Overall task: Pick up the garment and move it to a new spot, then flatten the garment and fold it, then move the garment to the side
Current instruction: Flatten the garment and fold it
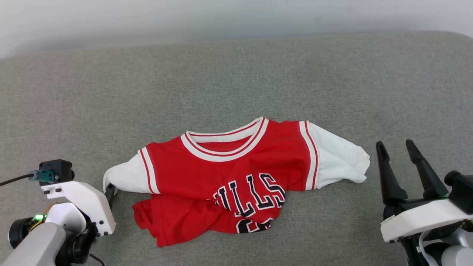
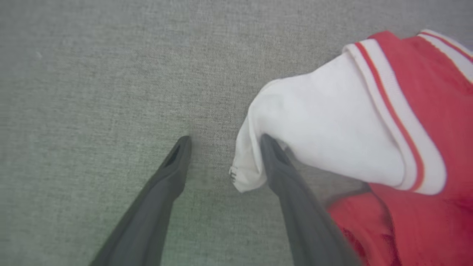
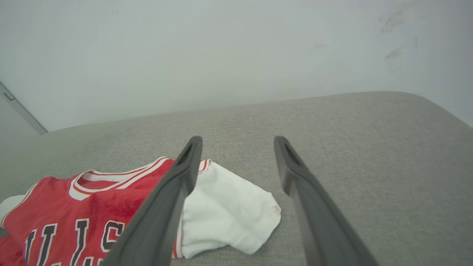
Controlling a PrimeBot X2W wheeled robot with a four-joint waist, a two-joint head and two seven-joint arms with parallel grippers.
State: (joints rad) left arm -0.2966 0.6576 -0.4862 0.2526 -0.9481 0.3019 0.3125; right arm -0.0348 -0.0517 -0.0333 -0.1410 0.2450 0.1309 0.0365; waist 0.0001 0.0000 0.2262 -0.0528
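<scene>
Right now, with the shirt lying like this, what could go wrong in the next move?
1. One finger of the open left jaws sits against the white sleeve; pulling away could snag it and drag the garment.
2. The lower part lies crumpled and folded over; folding now would likely trap creases.

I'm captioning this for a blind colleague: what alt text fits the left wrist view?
The left gripper stands open over a grey fabric surface, one finger touching the white sleeve of a red jersey that lies crumpled at the right.
</scene>
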